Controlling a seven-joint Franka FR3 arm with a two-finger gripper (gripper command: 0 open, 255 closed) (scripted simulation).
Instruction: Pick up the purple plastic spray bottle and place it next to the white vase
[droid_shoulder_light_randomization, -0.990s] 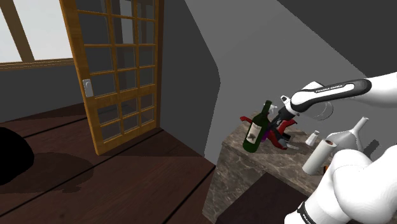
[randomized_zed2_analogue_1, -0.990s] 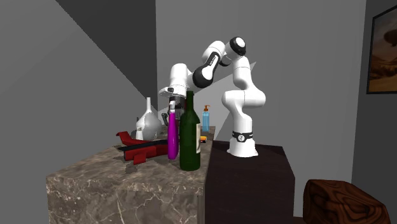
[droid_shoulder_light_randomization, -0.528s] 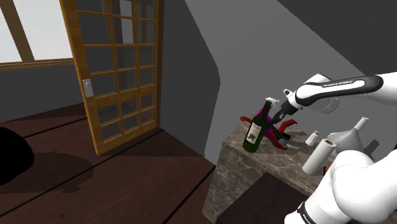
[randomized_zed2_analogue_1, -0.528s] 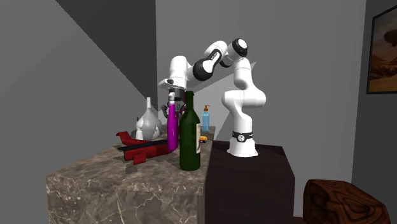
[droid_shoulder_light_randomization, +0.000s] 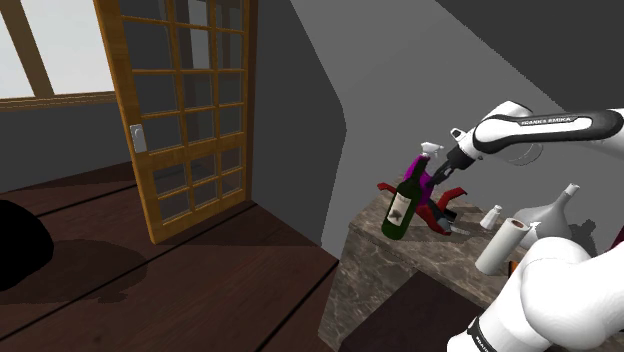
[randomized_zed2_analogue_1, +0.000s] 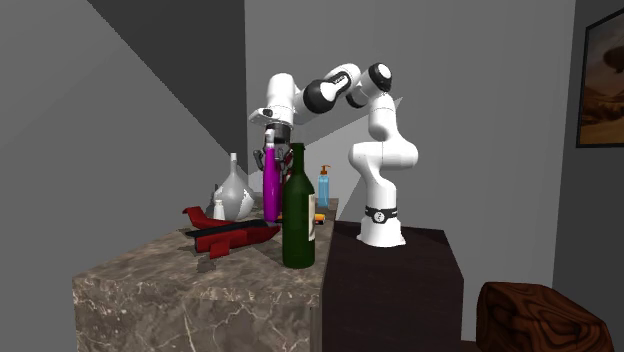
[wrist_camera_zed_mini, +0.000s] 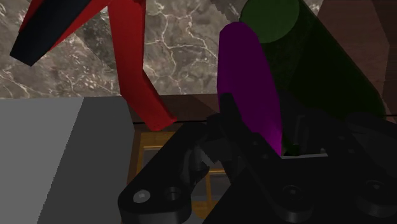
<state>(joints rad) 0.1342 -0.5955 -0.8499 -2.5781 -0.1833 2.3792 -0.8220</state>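
Purple spray bottle (randomized_zed2_analogue_1: 271, 190) in end effector (randomized_zed2_analogue_1: 271, 148)

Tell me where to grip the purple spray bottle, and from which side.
The body, below the spray head, from the side facing the robot. The purple spray bottle is upright, tall and slim, with the green wine bottle close beside it, crowding the other side. The claw clasps it there.

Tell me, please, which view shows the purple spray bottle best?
The second exterior view: the purple spray bottle shows nearly full length beside the green wine bottle. In the shoulder view that bottle hides most of it; the wrist view foreshortens it.
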